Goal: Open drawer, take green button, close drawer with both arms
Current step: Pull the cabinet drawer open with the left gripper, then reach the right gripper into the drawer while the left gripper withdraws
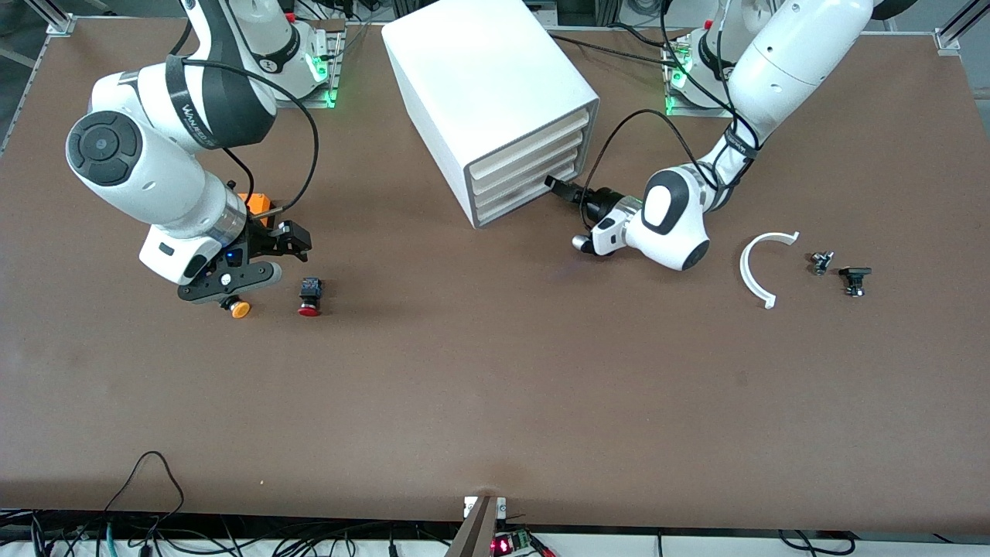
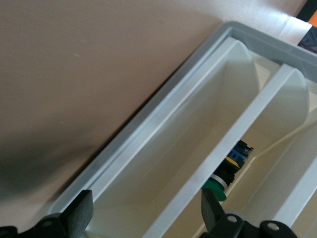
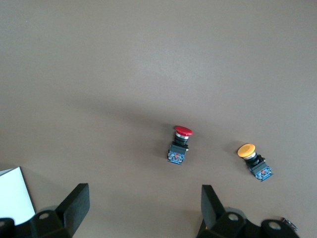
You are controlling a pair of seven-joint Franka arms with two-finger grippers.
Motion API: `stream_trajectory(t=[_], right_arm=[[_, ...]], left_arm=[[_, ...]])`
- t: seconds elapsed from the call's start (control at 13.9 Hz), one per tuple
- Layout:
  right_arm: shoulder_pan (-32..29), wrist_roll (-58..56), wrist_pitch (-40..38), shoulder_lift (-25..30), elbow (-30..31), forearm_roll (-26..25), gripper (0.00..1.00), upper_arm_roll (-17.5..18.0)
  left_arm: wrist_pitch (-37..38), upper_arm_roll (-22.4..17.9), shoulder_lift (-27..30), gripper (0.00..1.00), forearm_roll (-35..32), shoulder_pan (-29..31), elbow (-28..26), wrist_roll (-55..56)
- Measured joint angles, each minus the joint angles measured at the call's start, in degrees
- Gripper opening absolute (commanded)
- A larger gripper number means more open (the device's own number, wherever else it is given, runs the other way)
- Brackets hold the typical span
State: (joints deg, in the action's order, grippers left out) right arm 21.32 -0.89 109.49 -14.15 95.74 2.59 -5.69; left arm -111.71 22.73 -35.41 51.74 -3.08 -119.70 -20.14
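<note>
The white cabinet (image 1: 479, 85) stands mid-table near the arms' bases, its four cream drawer fronts (image 1: 530, 166) looking shut in the front view. My left gripper (image 1: 558, 187) is open right at the drawer fronts, at their end toward the left arm. In the left wrist view its fingers (image 2: 81, 210) straddle one cream front panel (image 2: 233, 139), not touching it. The green-capped button (image 2: 216, 185) shows inside a drawer just past that panel. My right gripper (image 1: 298, 240) is open and empty over the table toward the right arm's end; it also shows in the right wrist view (image 3: 143, 206).
A red-capped button (image 1: 310, 297) and an orange-capped button (image 1: 239, 308) lie on the table by the right gripper. A white curved piece (image 1: 758, 267) and two small black parts (image 1: 821, 261) (image 1: 854, 278) lie toward the left arm's end.
</note>
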Motion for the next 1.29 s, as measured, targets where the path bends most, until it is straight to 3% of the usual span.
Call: stream_trajectory(t=[0.22,0.36,0.43,0.57,0.86,1.08,1.15,1.29], right_arm=[[0.3,-0.02,0.01,-0.37,-0.64,0.0,1.0,0.11],[1.12,-0.02,0.02,-0.81,-0.92,0.0,1.0,0.18],[1.55,-0.02,0.02,-1.18,-1.23,0.0,1.0,0.19],[1.98,-0.02,0.02,-1.83,-1.8,0.0,1.0,0.2],[2.1,-0.38,0.02,-2.15,-2.19,0.0,1.0,0.59],[2.3,-4.53,0.14,-3.28,-4.44,0.0,1.0,3.31],[2.59,-5.21,0.15,-3.98,-5.97,0.0,1.0,4.62],[3.17,-6.38,0.07,-5.92,-9.5,0.0,1.0,7.72]], left_arm=[[0.02,0.63,0.3,0.7,0.0,0.14,-0.28,-0.06],[-0.07,2.26,0.32,0.43,0.09,0.12,-1.38,-0.06],[-0.25,2.94,0.32,0.36,0.17,0.08,-2.07,-0.06],[-0.42,3.38,0.39,0.0,0.73,0.12,-2.64,-0.1],[-0.92,3.3,1.36,0.0,1.49,0.96,-2.62,-1.19],[-3.06,0.26,3.86,0.0,0.97,5.27,-1.56,-2.23],[-3.12,-1.25,4.57,0.99,-0.64,7.12,-0.36,-2.59],[-3.1,-2.24,4.81,1.0,-2.52,9.52,1.63,-2.81]])
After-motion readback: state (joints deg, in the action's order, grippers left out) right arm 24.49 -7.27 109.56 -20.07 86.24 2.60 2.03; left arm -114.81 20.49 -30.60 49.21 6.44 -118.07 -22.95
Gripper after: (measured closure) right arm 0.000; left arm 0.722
